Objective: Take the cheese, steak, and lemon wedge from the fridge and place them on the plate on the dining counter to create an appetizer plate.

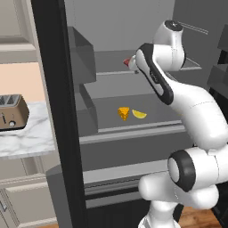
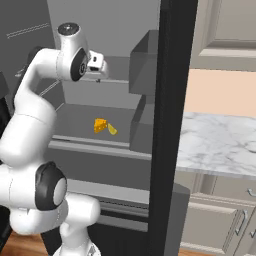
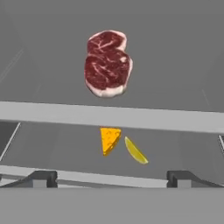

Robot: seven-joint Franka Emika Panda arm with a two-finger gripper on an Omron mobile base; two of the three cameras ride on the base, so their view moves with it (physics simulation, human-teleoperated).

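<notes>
steak: The steak (image 3: 107,62) lies flat on the upper fridge shelf, in the upper middle of the hand view, dark red with a paler fatty rim. In the left base view only a red sliver of it (image 1: 127,62) peeks out at the upper middle, just left of the forearm.
cheese: The cheese (image 3: 109,139) sits on the lower shelf, centre of the hand view below the upper shelf's front edge; it is the chunky orange wedge at centre of the left base view (image 1: 124,113) and left of centre in the right base view (image 2: 100,125).
lemon wedge: The lemon wedge (image 3: 135,151) lies just beside the cheese on the same shelf, to its right in the hand view. Whether the two touch I cannot tell.
fridge: The fridge (image 1: 55,111) stands open, its black frame running down the left of the left base view and the grey shelves behind it.
gripper: The gripper (image 3: 112,178) hangs at upper-shelf level inside the fridge, its jaws spread wide and holding nothing; the two tips show at the bottom of the hand view, well short of the steak.
step in hand: By the look of it, the approach to the first pick, with all three foods on their shelves and the steak most nearly ahead.
next move: Probably reach further in over the upper shelf, lower the fingers astride the steak, then close. The slab is thin and flat, so the tips would need to get right down to the shelf.
</notes>
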